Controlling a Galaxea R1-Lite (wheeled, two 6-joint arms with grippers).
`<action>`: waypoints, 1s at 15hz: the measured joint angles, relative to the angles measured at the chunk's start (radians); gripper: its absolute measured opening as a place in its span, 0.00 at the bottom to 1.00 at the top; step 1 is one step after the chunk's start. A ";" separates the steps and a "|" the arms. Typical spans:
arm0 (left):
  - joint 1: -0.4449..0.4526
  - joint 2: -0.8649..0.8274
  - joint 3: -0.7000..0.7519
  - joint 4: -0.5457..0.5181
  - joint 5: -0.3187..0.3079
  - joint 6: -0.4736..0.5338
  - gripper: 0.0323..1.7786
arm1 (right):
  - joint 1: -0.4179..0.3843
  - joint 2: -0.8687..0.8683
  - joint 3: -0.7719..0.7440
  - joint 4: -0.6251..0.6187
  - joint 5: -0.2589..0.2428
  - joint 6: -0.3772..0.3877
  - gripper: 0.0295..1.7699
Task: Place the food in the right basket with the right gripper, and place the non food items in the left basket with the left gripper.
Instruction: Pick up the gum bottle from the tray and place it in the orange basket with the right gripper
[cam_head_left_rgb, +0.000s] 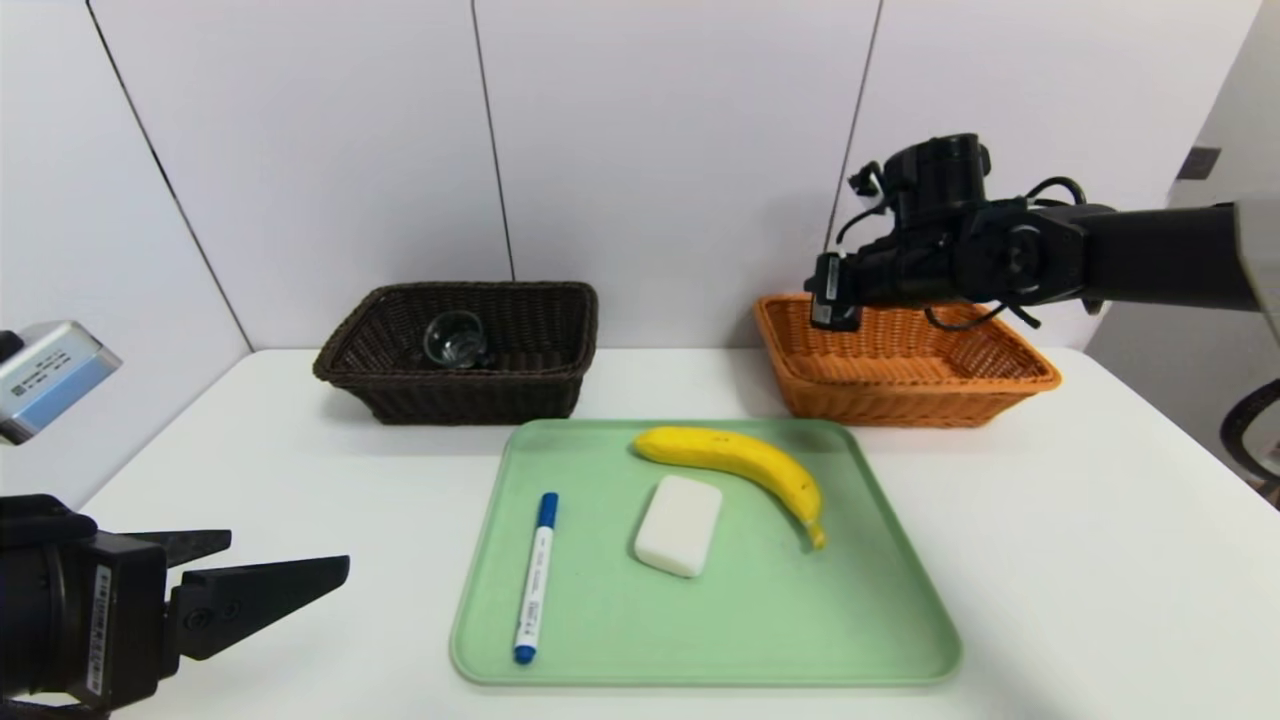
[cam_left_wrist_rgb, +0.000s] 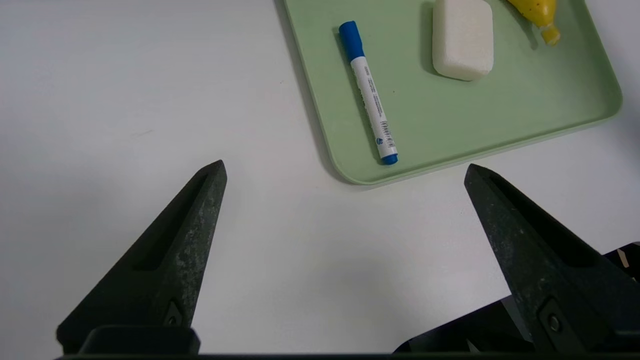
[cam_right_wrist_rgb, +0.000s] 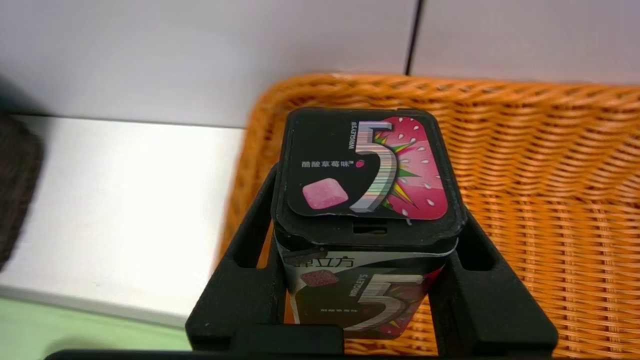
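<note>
Over the far-left corner of the orange basket (cam_head_left_rgb: 905, 365), at two o'clock from the green tray (cam_head_left_rgb: 880, 600), the right tool (cam_head_left_rgb: 835, 300) clamps a gum box (cam_right_wrist_rgb: 367, 200) by its sides. Release looks close: the box hangs inside the rim, over the floor. Recommended: lower it, then part the fingers. The left tool (cam_left_wrist_rgb: 345, 175) is parked wide apart over the worktop (cam_head_left_rgb: 1080, 560) at eight o'clock. Banana (cam_head_left_rgb: 745, 460), marker (cam_head_left_rgb: 535, 575) and white block (cam_head_left_rgb: 680, 525) remain on the tray; a glass (cam_head_left_rgb: 455, 340) lies in the brown basket (cam_head_left_rgb: 400, 400).
</note>
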 joint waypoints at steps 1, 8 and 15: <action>0.000 0.000 0.001 0.000 0.000 0.000 0.95 | -0.003 0.015 0.000 0.000 -0.001 0.001 0.42; 0.003 -0.001 0.001 0.000 0.002 -0.001 0.95 | -0.016 0.087 0.000 -0.006 0.000 -0.001 0.58; 0.003 -0.008 0.007 0.001 0.007 0.006 0.95 | 0.003 0.034 -0.024 0.028 -0.001 0.004 0.81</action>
